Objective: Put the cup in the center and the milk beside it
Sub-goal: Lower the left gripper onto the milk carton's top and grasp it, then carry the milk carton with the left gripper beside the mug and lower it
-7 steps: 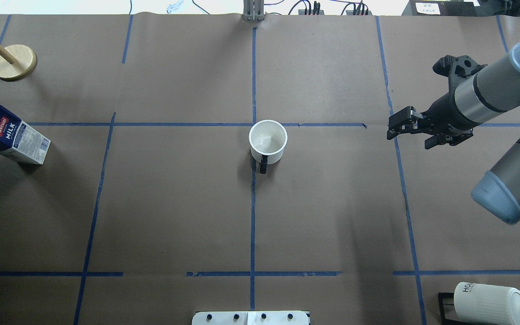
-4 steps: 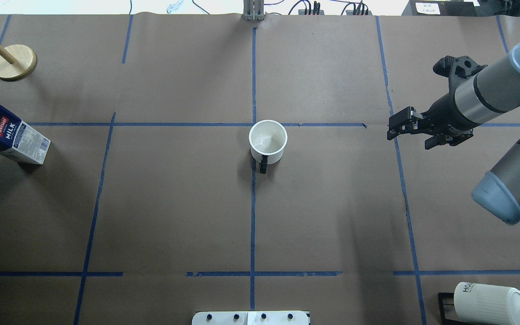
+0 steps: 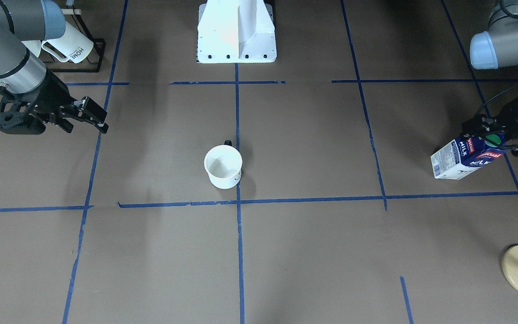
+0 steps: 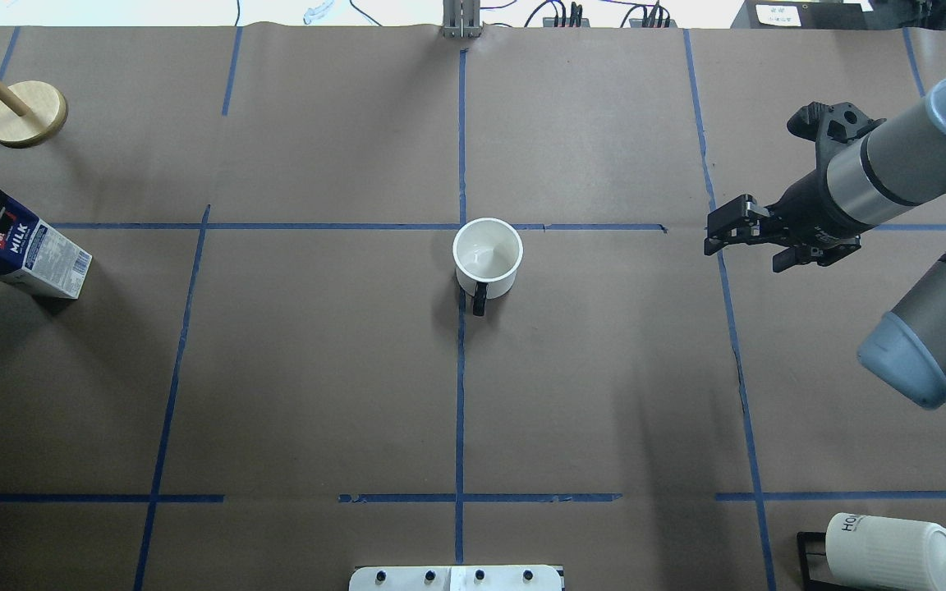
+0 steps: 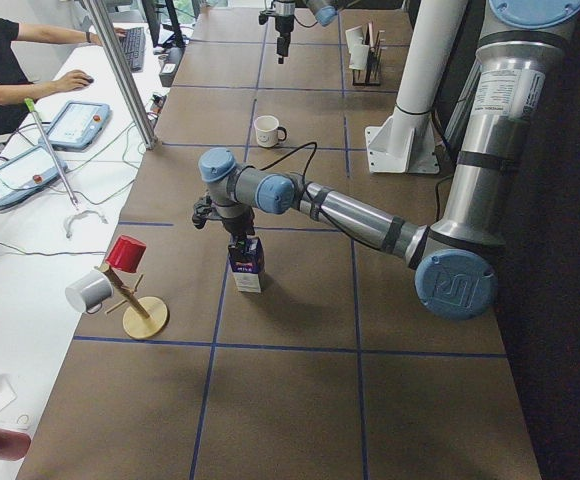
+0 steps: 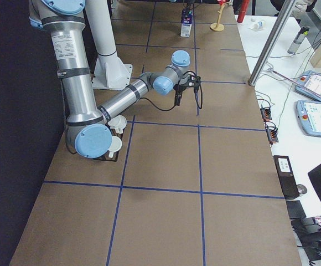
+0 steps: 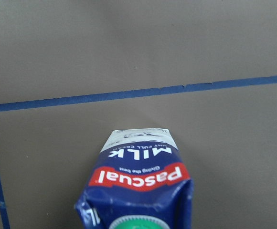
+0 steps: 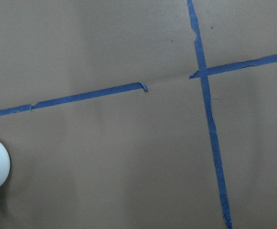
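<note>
One black-handled cup (image 4: 487, 254), one milk carton (image 4: 29, 253), two racked mugs (image 4: 888, 550)

The milk carton (image 7: 139, 149) carries a red label (image 7: 139, 175) reading "Pascual", with "MILK" in white letters on the blue just beside it; both appear upside down in the left wrist view. A smaller line under "MILK" reads "UHT FULL CREAM". A white mug (image 3: 73, 48) in a rack reads "HOME".
</note>
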